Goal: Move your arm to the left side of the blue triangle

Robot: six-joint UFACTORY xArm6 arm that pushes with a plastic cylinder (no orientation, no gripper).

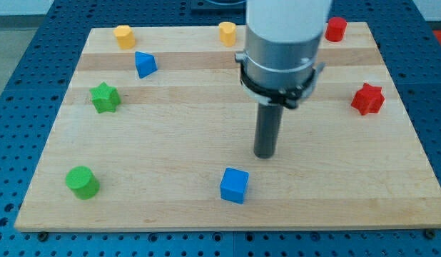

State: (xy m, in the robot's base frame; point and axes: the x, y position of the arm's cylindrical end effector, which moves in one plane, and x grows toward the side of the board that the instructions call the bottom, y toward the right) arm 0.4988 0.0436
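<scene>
The blue triangle [145, 64] lies on the wooden board [178, 135] at the upper left. My tip [264, 155] touches the board near the middle, well to the right of the triangle and lower in the view. A blue cube [234, 185] sits just below and left of my tip, apart from it.
A green star [105, 98] lies below-left of the triangle and a yellow block [123, 36] above-left of it. Another yellow block [227, 33] sits at the top middle, a red cylinder [336, 28] at the top right, a red star [367, 98] at the right, a green cylinder [82, 181] at the bottom left.
</scene>
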